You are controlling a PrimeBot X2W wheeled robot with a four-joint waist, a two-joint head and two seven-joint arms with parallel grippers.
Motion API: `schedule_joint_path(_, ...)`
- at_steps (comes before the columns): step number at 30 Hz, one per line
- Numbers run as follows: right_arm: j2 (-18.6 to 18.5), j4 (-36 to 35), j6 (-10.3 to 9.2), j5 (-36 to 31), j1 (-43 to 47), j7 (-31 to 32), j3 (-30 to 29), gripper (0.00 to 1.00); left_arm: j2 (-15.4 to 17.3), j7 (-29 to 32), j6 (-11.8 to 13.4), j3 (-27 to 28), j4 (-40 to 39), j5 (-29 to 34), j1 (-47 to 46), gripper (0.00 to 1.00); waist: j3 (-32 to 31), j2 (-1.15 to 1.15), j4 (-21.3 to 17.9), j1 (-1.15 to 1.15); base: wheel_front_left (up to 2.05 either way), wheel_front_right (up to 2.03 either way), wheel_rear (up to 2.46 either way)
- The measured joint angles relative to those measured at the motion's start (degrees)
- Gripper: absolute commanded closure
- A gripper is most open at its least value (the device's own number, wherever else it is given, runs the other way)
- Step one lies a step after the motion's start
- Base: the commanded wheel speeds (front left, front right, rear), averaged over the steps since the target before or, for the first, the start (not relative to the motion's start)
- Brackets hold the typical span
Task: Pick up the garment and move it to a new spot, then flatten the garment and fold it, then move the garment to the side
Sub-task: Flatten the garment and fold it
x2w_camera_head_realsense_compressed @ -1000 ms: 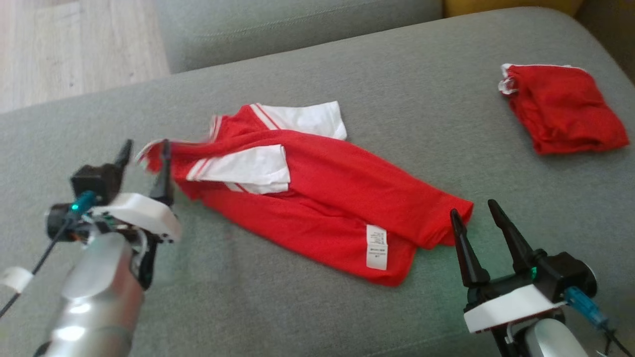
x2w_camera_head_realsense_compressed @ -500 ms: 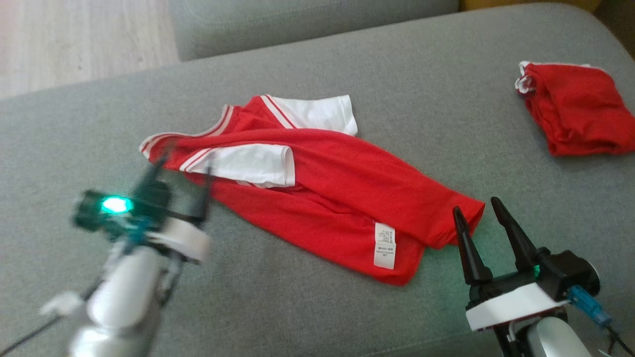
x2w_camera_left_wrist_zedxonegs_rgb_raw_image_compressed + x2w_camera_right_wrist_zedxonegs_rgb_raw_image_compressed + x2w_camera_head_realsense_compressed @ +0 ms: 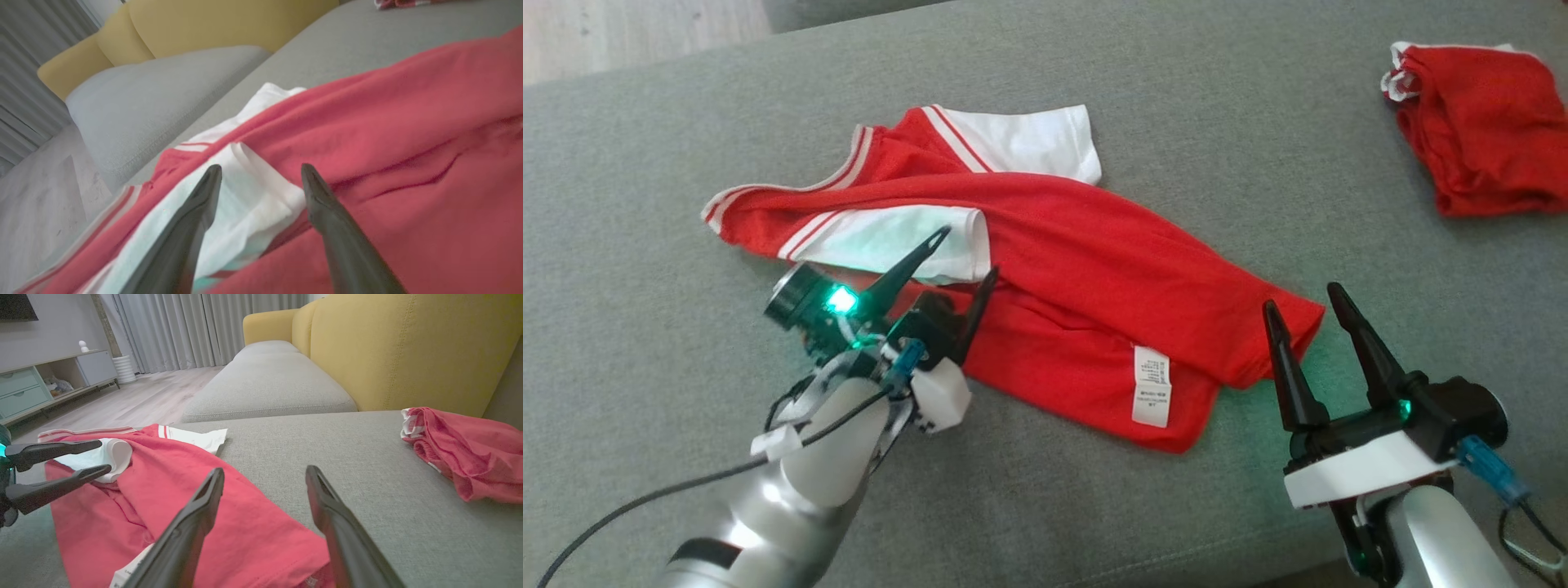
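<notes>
Head view: red garment [image 3: 1094,269] with white sleeves, lying rumpled and partly doubled over across the centre of the grey sofa seat [image 3: 645,204], its white care label [image 3: 1152,396] facing up near the lower hem. A second red garment [image 3: 1478,122] lies folded at upper right, well apart. Left gripper [image 3: 971,250]: forearm rising from the lower left and angled to the upper right, claw spread, tips over the nearer white sleeve [image 3: 890,245]; contact with the cloth cannot be told. Right gripper [image 3: 1300,295]: forearm at lower right, fingers pointing up the frame, claw spread and holding nothing, tips just beside the garment's right hem corner. A strip of wood floor [image 3: 621,33] is at upper left. Left wrist view: both fingers parted, the white sleeve's cuff between and beyond them and red cloth to the right; adds a yellow sofa back [image 3: 204,24] and a neighbouring grey cushion [image 3: 155,102]. Right wrist view: fingers parted above the red hem; the left gripper enters at the left edge, level over the sleeve; adds curtains [image 3: 184,330] and a sideboard [image 3: 41,384].
</notes>
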Motion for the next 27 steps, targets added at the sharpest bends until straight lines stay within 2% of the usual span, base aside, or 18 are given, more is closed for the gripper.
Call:
schedule_joint_path(7, 0.0, 0.0, 0.0, 0.0, 0.0, 0.0, -0.1, 0.0, -0.2, 0.0, -0.1, -0.3, 4.5, -1.1, 0.1, 0.0, -0.3, 0.0, -0.3, -0.01, 0.0, 0.0, 0.0)
schedule_joint_path(24, 0.0, 0.3, 0.0, 0.6, 0.0, 0.0, 0.4, 0.0, -0.7, -2.0, -0.2, -0.9, 7.1, -2.3, -0.1, 0.0, -0.3, 0.0, -0.5, -0.01, 0.0, 0.0, 0.0)
schedule_joint_path(25, 0.0, 0.3, 0.0, 0.6, 0.0, 0.0, 0.4, 0.0, -0.7, -2.0, -0.2, -0.9, 7.3, -2.3, -0.2, 0.11, -0.3, 0.0, -0.5, -0.01, 0.0, 0.0, 0.0)
schedule_joint_path(26, 0.0, 0.3, 0.0, 0.6, 0.0, 0.0, 0.4, 0.0, -0.7, -2.1, -0.2, -1.0, 7.4, -2.3, -0.4, 0.28, -0.3, 0.0, -0.5, -0.01, 0.0, 0.0, 0.0)
schedule_joint_path(27, 0.0, 0.3, 0.0, 0.6, 0.0, 0.0, 0.4, 0.0, -0.7, -2.1, -0.2, -1.0, 7.6, -2.3, -0.6, 0.54, -0.3, 0.0, -0.5, -0.01, 0.0, 0.0, 0.0)
